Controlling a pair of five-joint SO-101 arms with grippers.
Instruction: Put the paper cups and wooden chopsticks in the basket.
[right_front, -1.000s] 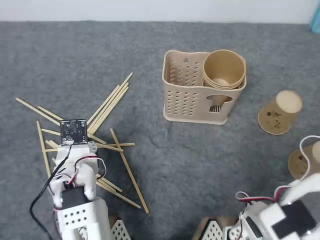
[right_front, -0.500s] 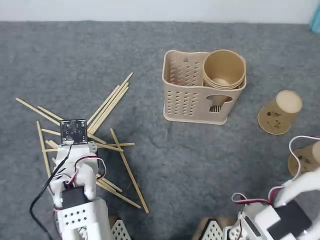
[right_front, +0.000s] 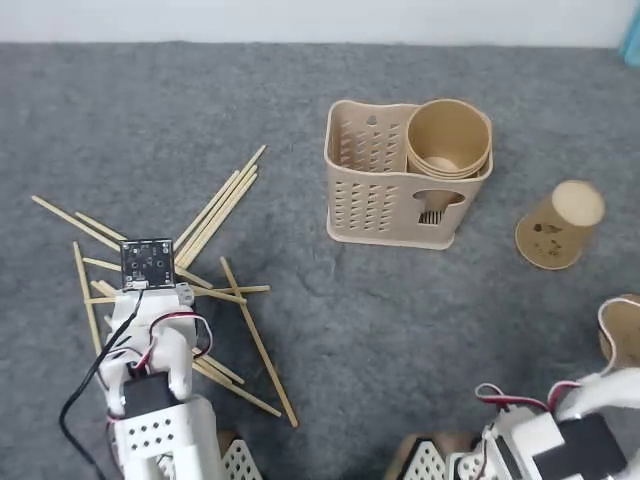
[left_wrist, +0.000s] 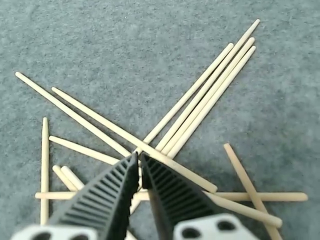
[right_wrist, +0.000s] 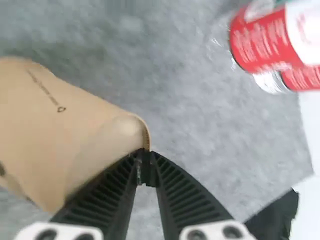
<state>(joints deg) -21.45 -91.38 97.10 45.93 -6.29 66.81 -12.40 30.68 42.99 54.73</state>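
Since a second earlier, the right arm (right_front: 565, 440) had drawn back toward the counter's near edge. The tan paper cup (right_front: 625, 335) that had stood upside down at the right edge had tipped up, so its open mouth now showed from above. The left arm (right_front: 150, 340) had not shifted.

The right fingers (right_wrist: 145, 162) were pinched on the rim of that tan paper cup (right_wrist: 60, 135), with blurred red cans (right_wrist: 270, 45) beyond it. The left fingers (left_wrist: 139, 162) were pressed almost together, a thin slit between them. Their tips sat over a crossing in the scattered pale wooden chopsticks (left_wrist: 200, 105); whether they gripped one could not be told.

The chopsticks (right_front: 215, 215) lay strewn on the grey felt-covered counter (right_front: 350, 330), well apart from the beige perforated plastic basket (right_front: 365, 185). The basket stood upright with a stack of tan paper cups (right_front: 448, 140) nested in one compartment. A second loose paper cup (right_front: 555, 230) stood upside down near the basket, on the side away from the chopsticks.
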